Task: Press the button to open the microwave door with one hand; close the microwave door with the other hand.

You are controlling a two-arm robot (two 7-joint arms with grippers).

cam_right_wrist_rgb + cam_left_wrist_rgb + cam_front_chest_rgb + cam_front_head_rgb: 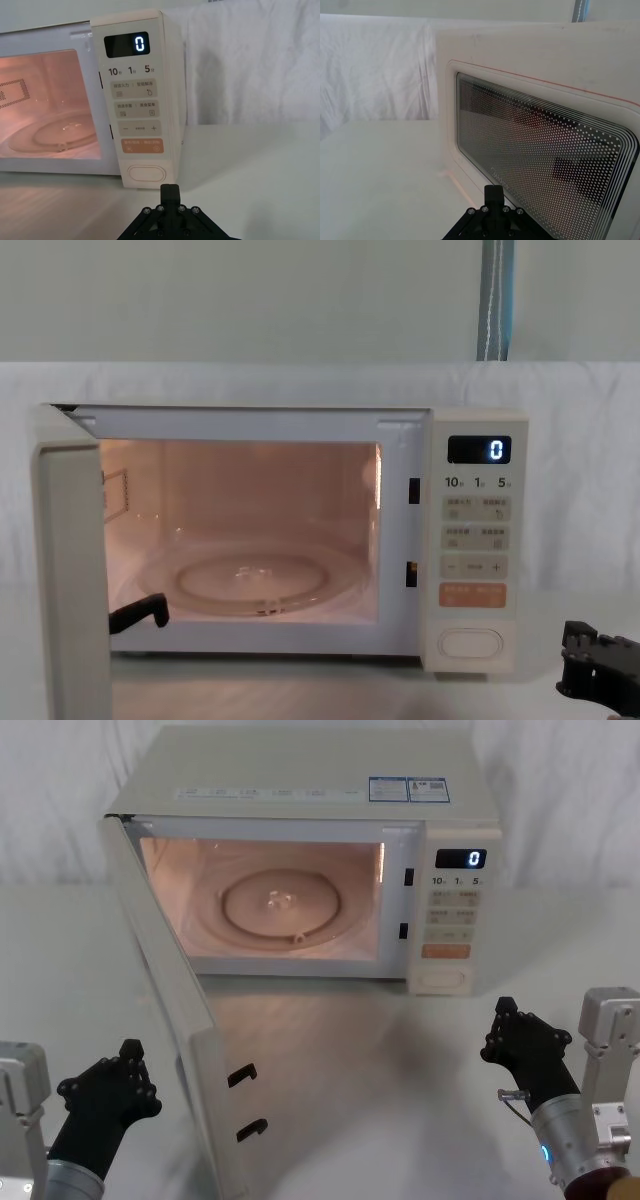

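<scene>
1. Microwave [300, 780]: microwave door [165, 980] swung wide, cavity lit.
2. Left pincer [128, 1055]: clenched, just outside the door's window face.
3. Right pincer [505, 1012]: clenched, near the button [441, 980], apart, above the tabletop [400, 1120].

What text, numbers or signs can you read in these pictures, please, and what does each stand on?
"0": lit on the black display of the microwave.
"10", "1", "5": printed below the display on the control panel; the small marks beside them are unreadable.
"−" and "+": on one beige key.
Other key labels, the orange key's print and the top stickers: too small to read.
</scene>
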